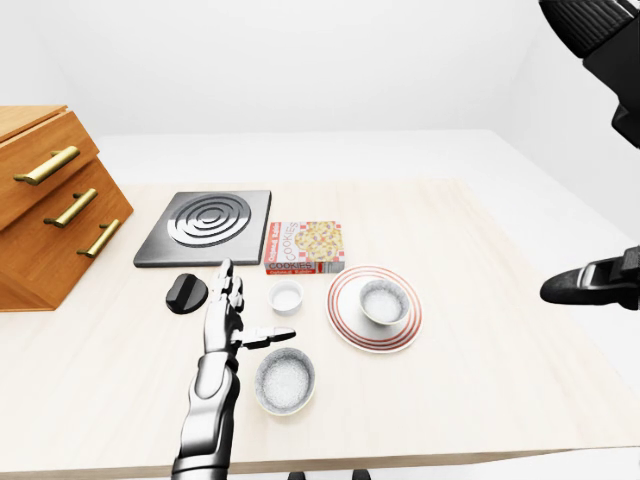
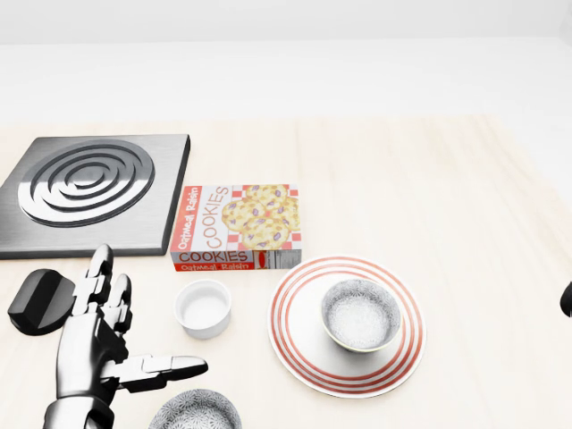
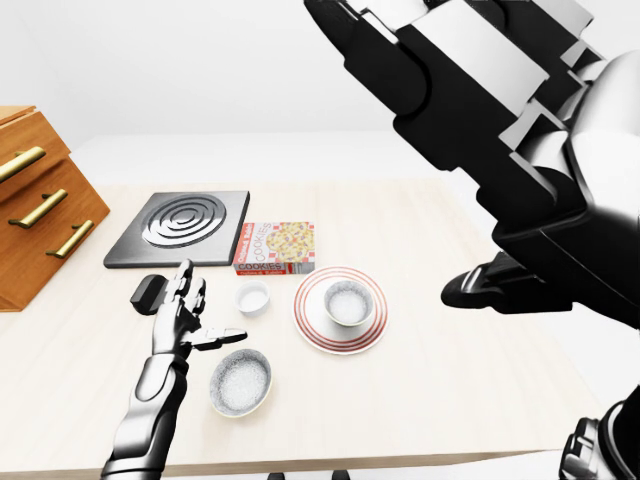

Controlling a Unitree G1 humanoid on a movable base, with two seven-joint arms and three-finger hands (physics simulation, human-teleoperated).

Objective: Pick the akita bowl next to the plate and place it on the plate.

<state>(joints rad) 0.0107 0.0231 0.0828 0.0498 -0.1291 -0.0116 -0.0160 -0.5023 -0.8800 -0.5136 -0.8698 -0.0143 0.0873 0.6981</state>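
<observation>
Two hands hold nothing: the left hand [image 2: 94, 347] hovers at the head view's lower left, fingers spread, near a white ramekin [image 2: 203, 307]; the akita bowl [image 2: 360, 315] sits upright on the red-striped plate [image 2: 295, 353]; the right hand [image 3: 520, 170], fingers apart, looms high at right.

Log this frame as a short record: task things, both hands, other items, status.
bowl: akita bowl sits upright on the plate
left hand: open, empty, over the table
right hand: open, empty, high near the camera
other items: second bowl, white cup, cookie box, burner plate, drawers
status: placement looks done
</observation>
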